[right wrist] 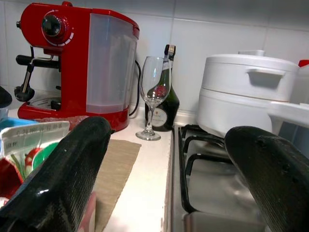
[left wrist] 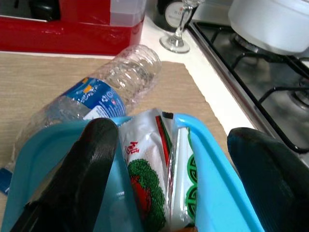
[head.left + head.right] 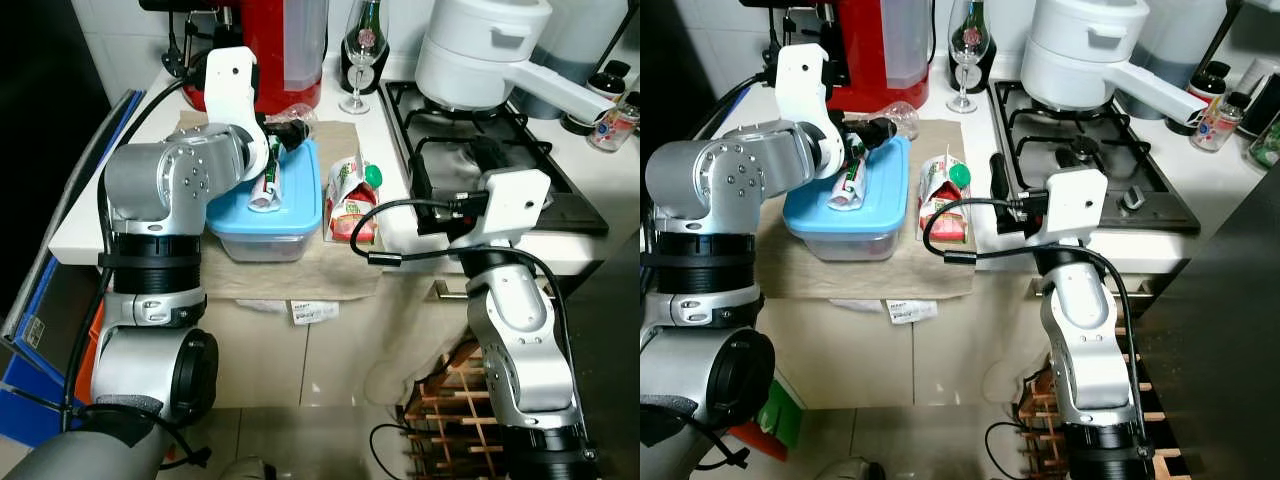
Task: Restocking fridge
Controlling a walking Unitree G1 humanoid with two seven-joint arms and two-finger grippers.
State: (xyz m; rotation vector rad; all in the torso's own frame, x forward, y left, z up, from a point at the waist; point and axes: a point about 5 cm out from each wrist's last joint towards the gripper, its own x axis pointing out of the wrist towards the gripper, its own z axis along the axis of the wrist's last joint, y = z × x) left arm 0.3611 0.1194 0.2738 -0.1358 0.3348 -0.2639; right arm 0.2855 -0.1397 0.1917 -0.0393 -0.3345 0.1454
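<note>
A clear container with a blue lid (image 3: 290, 205) sits on a beige mat (image 3: 300, 270) on the counter. A white sachet with red and green print (image 2: 147, 193) lies on the lid. My left gripper (image 2: 174, 137) hovers over it, open, one finger on each side of the sachet. A clear plastic water bottle (image 2: 120, 84) lies on its side just behind the container. Right of the container lie red and white pouches, one with a green cap (image 3: 350, 195). My right gripper (image 1: 171, 135) is open and holds nothing, at the counter edge between the pouches and the hob.
A red coffee machine (image 3: 275, 45), a wine glass (image 3: 357, 65) and a dark bottle (image 1: 166, 96) stand at the back. A white pot (image 3: 480, 50) sits on the gas hob (image 3: 500, 160). Small bottles (image 3: 615, 120) stand far right. A wooden rack (image 3: 455, 400) is on the floor.
</note>
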